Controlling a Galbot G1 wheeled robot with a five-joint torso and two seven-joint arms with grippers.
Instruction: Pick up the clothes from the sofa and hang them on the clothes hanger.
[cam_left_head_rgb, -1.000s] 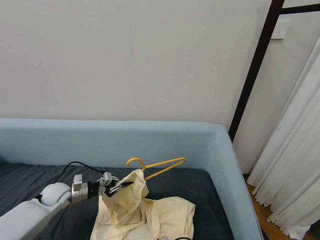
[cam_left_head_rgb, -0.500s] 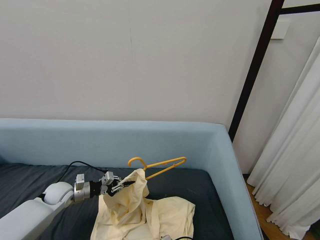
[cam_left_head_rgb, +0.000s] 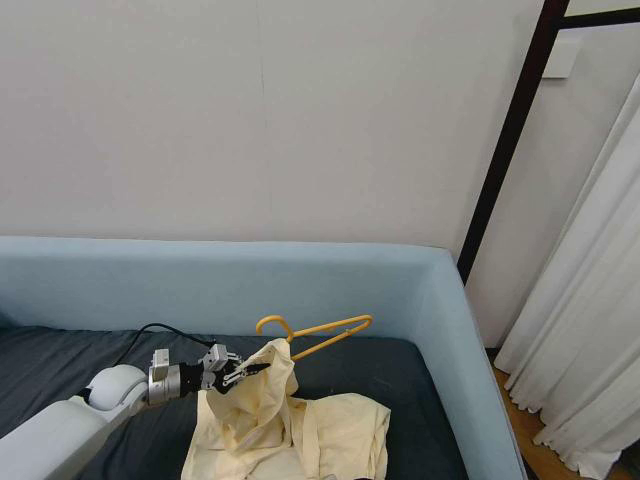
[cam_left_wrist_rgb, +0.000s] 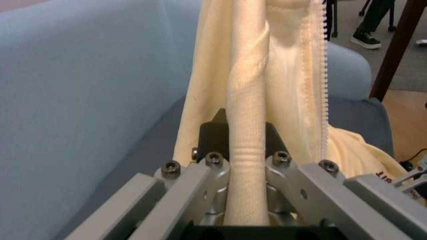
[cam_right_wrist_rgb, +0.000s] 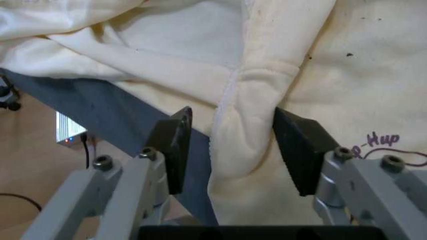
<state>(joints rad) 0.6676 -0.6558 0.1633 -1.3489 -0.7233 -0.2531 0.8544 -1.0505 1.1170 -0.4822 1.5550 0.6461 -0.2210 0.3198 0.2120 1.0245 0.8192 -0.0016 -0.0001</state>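
Note:
A cream garment (cam_left_head_rgb: 300, 425) lies bunched on the sofa's dark seat (cam_left_head_rgb: 60, 360), with its top edge lifted. My left gripper (cam_left_head_rgb: 240, 375) reaches in from the left and is shut on the garment's ribbed hem; in the left wrist view the left gripper (cam_left_wrist_rgb: 243, 150) clamps that ribbed strip (cam_left_wrist_rgb: 245, 110), and a zipper edge hangs beside it. A yellow hanger (cam_left_head_rgb: 325, 332) pokes out of the raised cloth toward the backrest. My right gripper (cam_right_wrist_rgb: 230, 150) stands open astride a fold of the garment (cam_right_wrist_rgb: 347, 60), with dark seat showing beside one finger (cam_right_wrist_rgb: 175, 145).
The light blue sofa backrest (cam_left_head_rgb: 200, 280) runs behind, and its arm (cam_left_head_rgb: 450, 330) closes off the right side. A black rack pole (cam_left_head_rgb: 500, 160) stands against the wall at right. White curtains (cam_left_head_rgb: 590, 330) hang beyond it.
The left gripper has barely moved, and the garment's top and the hanger have stayed nearly in place. A dark part at the picture's bottom edge has dropped out of sight.

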